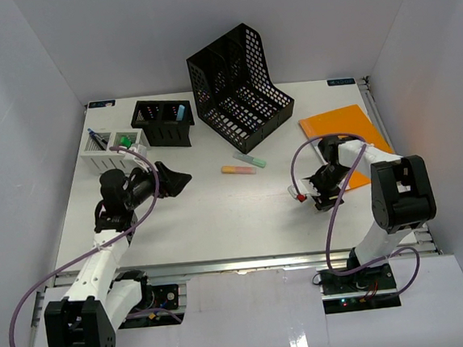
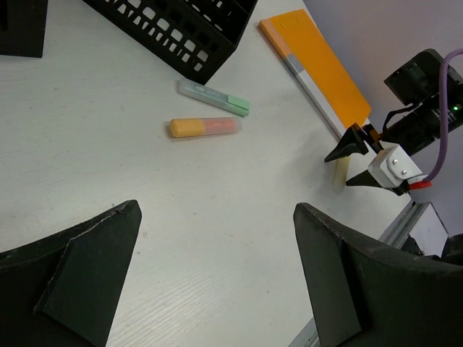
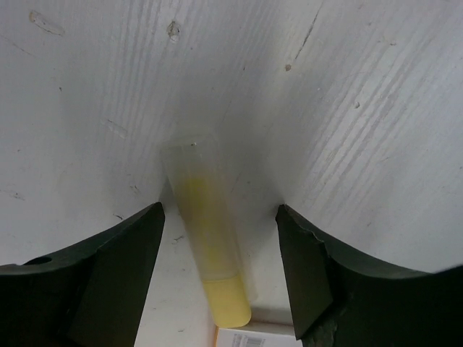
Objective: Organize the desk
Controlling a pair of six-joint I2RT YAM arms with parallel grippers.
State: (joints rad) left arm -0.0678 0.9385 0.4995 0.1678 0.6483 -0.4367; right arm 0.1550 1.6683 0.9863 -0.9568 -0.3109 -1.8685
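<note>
The white desk (image 1: 219, 219) holds loose items. A yellow highlighter (image 3: 206, 246) lies flat on it, its clear cap pointing away, between the spread fingers of my right gripper (image 3: 219, 211), which is open, low over it and not touching it. In the top view my right gripper (image 1: 318, 190) points down beside the orange notebook (image 1: 346, 135). My left gripper (image 1: 175, 181) is open and empty above the left middle of the desk. An orange highlighter (image 1: 238, 170) and a green one (image 1: 249, 160) lie side by side mid-desk.
A black file holder (image 1: 240, 83) stands at the back centre. A black mesh basket (image 1: 162, 121) and a white organizer (image 1: 114, 149) with pens stand at the back left. White walls enclose the desk, and a metal rail (image 1: 247, 263) runs along the front.
</note>
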